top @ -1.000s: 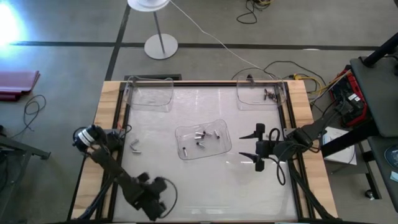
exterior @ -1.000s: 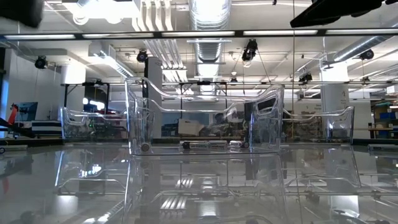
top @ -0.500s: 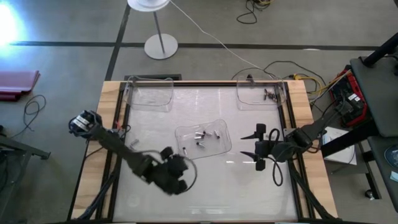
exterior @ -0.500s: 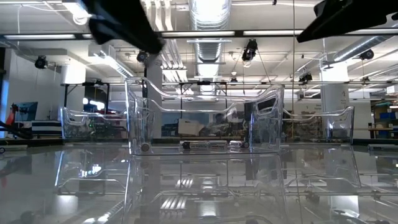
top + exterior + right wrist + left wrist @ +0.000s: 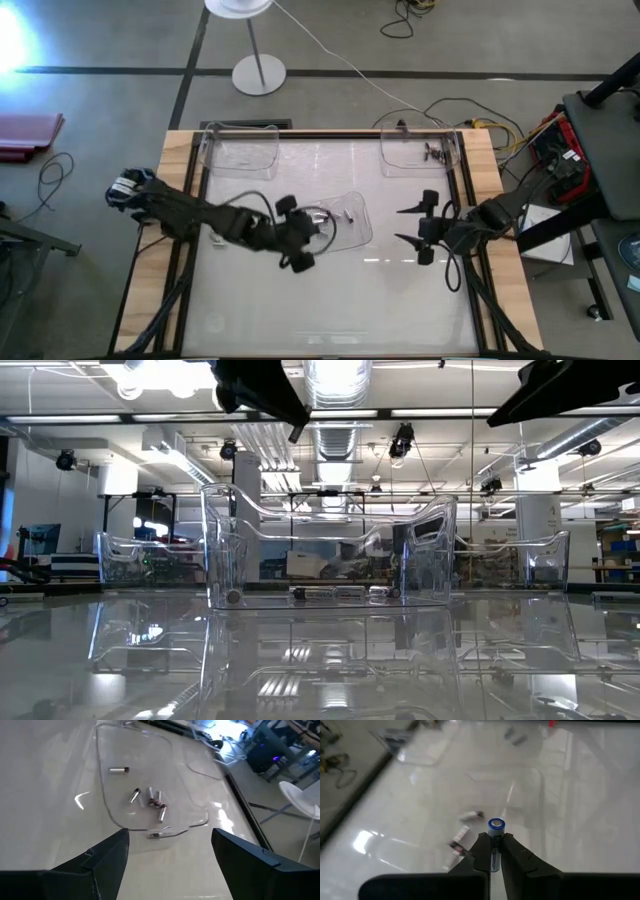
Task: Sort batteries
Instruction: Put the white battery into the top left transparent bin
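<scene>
Battery (image 5: 494, 841), silvery with blue end, upright.

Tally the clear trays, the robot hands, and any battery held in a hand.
Clear trays: 3
Robot hands: 2 (left hand, right hand)
Held battery: 1
Total: 6

clear tray (image 5: 192, 822), roughly six batteries (image 5: 150, 799) inside, jaws spread

Small silvery batteries (image 5: 150, 800) loose in the middle clear tray; one blue-capped battery (image 5: 495, 837) clamped between hand fingers.
</scene>
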{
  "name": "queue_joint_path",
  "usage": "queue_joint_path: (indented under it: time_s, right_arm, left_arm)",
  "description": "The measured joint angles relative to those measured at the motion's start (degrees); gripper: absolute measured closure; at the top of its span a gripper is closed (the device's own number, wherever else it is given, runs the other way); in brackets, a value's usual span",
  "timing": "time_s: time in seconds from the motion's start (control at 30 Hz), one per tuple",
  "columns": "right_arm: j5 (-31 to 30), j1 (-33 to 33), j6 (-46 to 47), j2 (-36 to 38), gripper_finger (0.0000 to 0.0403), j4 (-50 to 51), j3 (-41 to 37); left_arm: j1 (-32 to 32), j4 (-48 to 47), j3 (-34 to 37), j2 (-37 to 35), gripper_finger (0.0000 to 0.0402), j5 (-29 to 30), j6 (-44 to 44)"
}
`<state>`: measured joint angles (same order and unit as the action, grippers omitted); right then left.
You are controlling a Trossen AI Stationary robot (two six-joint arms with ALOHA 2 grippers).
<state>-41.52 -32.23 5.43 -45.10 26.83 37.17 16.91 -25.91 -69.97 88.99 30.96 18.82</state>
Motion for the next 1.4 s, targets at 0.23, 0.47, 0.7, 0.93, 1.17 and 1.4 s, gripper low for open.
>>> queue_joint_path:
  time_s: [0.23, 0.47, 0.7, 0.93, 1.17, 1.4]
  right_arm:
    - [-0.6, 0.0, 0.0, 0.7, 0.0127, 0.1, -0.1]
    - [-1.1, 0.4, 0.2, 0.7, 0.0124, 0.0, -0.6]
    - [-2.2, 2.3, 1.3, 0.6, 0.0115, -0.1, -1.3]
    - [-2.2, 3.0, 4.6, 0.6, 0.0122, 0.0, -2.8]
    - [-2.1, 3.0, 5.5, 0.6, 0.0121, -0.1, -2.8]
    - [-1.8, 3.0, 5.5, 0.6, 0.0110, 0.2, -2.8]
  left_arm:
    - [-11.2, -5.7, 0.2, -6.4, 0.0399, -2.7, -5.5]
    - [-31.1, -15.0, 0.3, -9.2, 0.0399, -9.8, -5.7]
    - [-51.2, -24.2, 0.4, -7.2, 0.0399, -16.0, -4.3]
    - [-59.9, -27.2, 0.4, -1.1, 0.0399, -16.8, -2.0]
    - [-65.0, -28.1, 0.4, 6.5, 0.0399, -23.1, -0.2]
    - [-65.8, -30.2, 0.4, 8.2, 0.0397, -23.6, 1.4]
